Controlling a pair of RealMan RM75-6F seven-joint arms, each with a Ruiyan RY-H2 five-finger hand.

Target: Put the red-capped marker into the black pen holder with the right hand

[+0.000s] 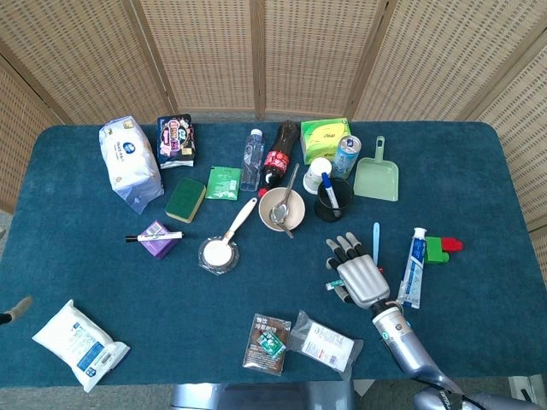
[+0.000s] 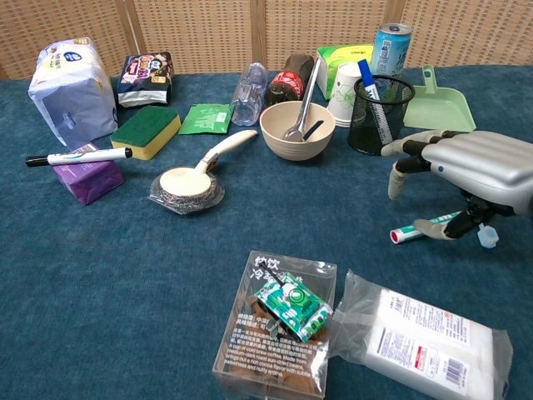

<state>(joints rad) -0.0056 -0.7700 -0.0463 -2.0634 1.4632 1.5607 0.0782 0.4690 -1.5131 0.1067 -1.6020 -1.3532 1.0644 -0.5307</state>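
Silver hand (image 1: pixel 359 278), seemingly black-jointed fingers (image 2: pixel 406 167)

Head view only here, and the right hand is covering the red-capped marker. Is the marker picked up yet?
Observer: No. In the chest view the red-capped marker lies flat on the table under the right hand.
Operator: Where's the thumb?
Observer: Low, lying along the marker's body; I cannot tell whether it touches.
Operator: And the fingers?
Observer: The fingers arch above the cloth, spread, clear of the marker.
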